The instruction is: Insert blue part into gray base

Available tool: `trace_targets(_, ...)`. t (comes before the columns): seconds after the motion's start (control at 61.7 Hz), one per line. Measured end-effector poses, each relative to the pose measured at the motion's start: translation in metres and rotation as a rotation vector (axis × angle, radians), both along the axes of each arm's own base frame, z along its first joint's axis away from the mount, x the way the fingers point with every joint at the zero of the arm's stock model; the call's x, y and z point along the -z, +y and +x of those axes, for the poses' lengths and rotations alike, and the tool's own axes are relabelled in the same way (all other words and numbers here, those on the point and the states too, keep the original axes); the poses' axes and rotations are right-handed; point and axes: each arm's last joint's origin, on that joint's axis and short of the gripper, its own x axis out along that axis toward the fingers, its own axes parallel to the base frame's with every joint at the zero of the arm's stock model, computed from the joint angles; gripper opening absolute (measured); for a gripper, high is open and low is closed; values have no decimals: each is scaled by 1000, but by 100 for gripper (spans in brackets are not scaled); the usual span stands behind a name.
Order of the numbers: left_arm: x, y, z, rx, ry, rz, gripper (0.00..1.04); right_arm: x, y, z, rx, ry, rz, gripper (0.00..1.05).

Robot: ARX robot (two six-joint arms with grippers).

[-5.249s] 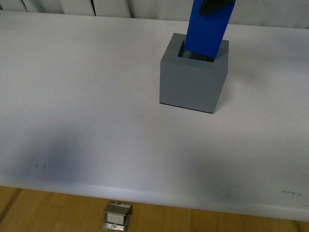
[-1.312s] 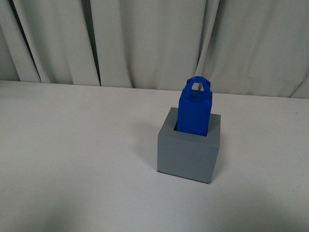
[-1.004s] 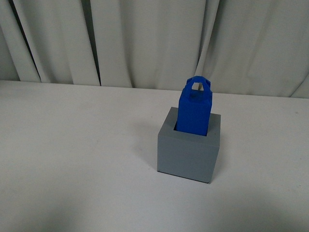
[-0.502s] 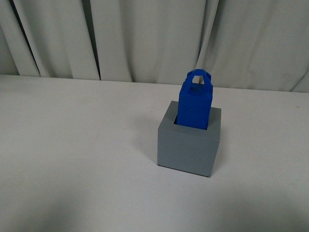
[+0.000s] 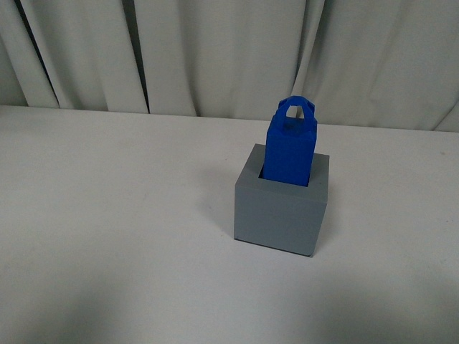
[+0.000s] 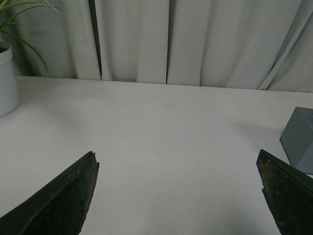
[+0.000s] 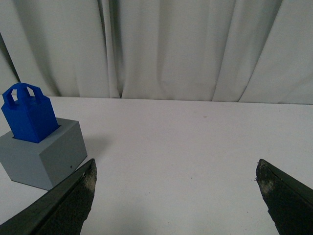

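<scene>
Both grippers gape empty (wide) — blue part now released, seated in gray base

- A white surface fills the lower part of every view, matte and evenly lit, with soft grey shading toward its near edge.
- Behind it hangs a pale grey-white curtain in long vertical folds, reaching down to the far edge of the surface.
- Dark narrow gaps show between some folds.
- In the left wrist view a white pot with thin green leaves stands on the surface by the curtain.
</scene>
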Motion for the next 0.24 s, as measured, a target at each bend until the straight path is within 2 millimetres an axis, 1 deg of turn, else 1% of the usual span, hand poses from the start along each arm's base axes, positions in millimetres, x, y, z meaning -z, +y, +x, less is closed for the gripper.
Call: trace_targets(0.243, 0, 0, 0, 0, 0, 0, 98, 0, 0, 0, 0, 0, 0, 96)
